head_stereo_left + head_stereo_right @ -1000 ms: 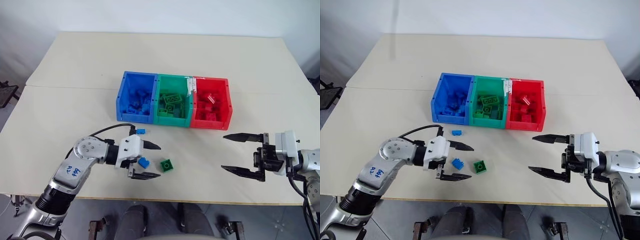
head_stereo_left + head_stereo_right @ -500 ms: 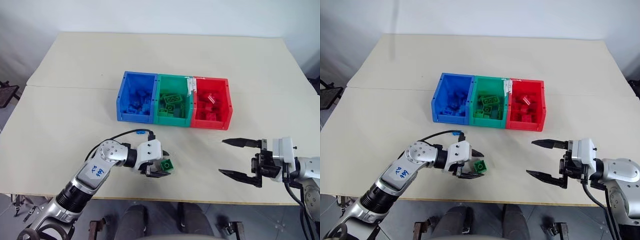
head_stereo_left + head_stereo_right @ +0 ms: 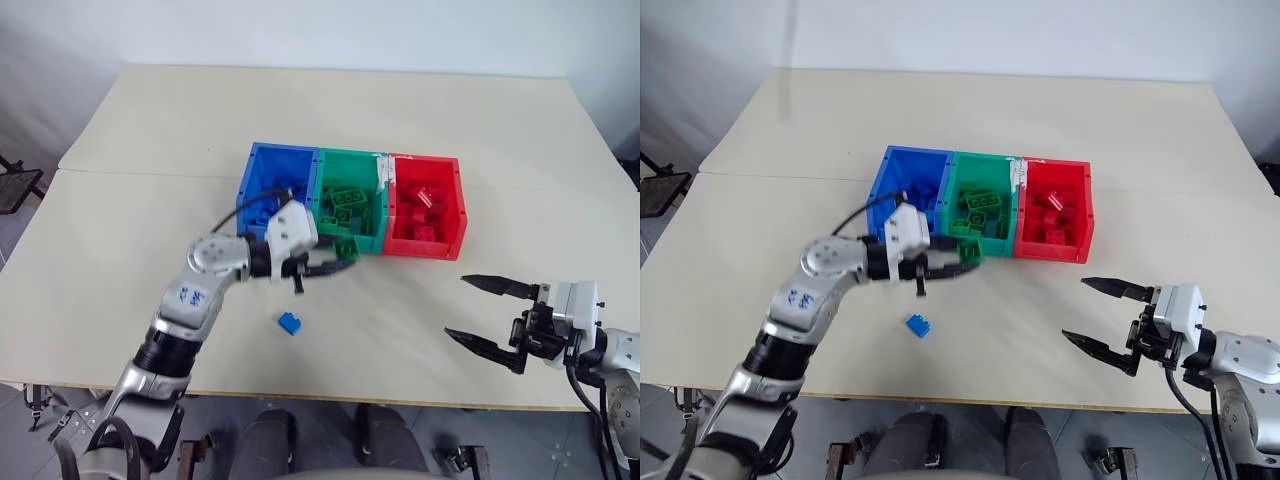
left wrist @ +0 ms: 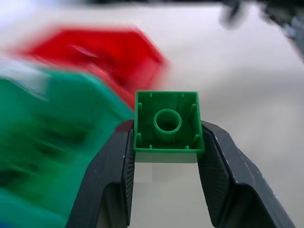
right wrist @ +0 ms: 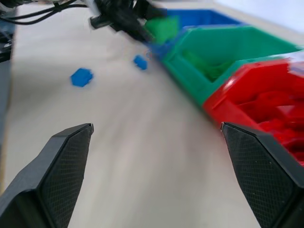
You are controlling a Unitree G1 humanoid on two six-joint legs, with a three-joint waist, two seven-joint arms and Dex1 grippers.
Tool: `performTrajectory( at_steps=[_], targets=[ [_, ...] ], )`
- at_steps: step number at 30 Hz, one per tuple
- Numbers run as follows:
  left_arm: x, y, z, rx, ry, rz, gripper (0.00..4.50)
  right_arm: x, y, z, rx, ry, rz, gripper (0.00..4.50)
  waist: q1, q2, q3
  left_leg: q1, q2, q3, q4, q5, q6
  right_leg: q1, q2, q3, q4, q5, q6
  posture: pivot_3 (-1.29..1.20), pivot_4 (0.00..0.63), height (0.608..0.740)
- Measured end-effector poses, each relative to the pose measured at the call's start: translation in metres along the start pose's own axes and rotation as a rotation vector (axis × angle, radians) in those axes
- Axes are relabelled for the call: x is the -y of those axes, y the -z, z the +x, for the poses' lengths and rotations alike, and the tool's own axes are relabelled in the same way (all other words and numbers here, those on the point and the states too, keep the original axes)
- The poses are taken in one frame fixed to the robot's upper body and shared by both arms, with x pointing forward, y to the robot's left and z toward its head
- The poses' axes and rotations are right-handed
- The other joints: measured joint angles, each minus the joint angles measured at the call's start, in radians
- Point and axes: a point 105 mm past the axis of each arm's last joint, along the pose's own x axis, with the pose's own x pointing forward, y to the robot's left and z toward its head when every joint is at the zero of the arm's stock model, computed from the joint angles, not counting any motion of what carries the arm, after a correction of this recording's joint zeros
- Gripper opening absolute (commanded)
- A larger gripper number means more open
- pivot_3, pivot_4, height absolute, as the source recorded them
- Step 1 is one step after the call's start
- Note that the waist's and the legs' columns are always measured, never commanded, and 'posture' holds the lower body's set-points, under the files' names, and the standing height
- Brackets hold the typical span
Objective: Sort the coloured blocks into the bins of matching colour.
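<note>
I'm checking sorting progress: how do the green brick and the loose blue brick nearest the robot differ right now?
The green brick is clamped in the left gripper, off the table by the green bin; the blue brick lies free on the table. The green one looks larger. Both are outside their bins.

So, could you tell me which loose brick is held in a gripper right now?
The green brick, clamped in the left gripper; the blue brick lies on the table.

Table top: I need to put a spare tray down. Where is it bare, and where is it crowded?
Bare: the cream table behind the joined blue, green and red plastic bins, and the stretch between the small blue studded brick and the right gripper. Crowded: the bins' front, where the left gripper holds a green brick.
</note>
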Motion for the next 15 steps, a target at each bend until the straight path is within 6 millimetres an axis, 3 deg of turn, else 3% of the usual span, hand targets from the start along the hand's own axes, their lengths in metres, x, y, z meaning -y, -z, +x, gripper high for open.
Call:
performTrajectory(
  at_steps=[4, 7, 15],
  targets=[
    [-0.035, 0.001, 0.015, -0.032, -0.11, 0.006, 1.48, 0.008, -0.007, 0.003, 0.063, 0.105, -0.001, 4.5, 0.001, 0.0, 0.0, 0.0, -0.001, 0.0, 0.001, 0.0, 0.0, 0.0, 0.0, 0.0, 0.001, 0.0, 0.001, 0.0, 0.15, 0.74],
    [-0.043, 0.007, 0.026, -0.05, -0.133, -0.013, 1.48, 0.011, -0.01, 0.005, 0.094, 0.165, 0.004, 4.5, 0.001, 0.0, 0.0, -0.001, -0.001, 0.0, 0.001, 0.0, 0.0, -0.001, 0.0, 0.0, 0.002, 0.0, 0.001, 0.0, 0.15, 0.74],
    [-0.037, 0.008, 0.03, -0.017, -0.074, -0.013, 4.11, 0.014, -0.013, 0.006, 0.113, 0.215, 0.0, 4.5, 0.0, 0.0, 0.0, -0.003, -0.001, 0.001, 0.001, 0.0, 0.001, -0.002, 0.0, 0.0, 0.002, 0.001, 0.001, 0.0, 0.15, 0.74]
  ],
)
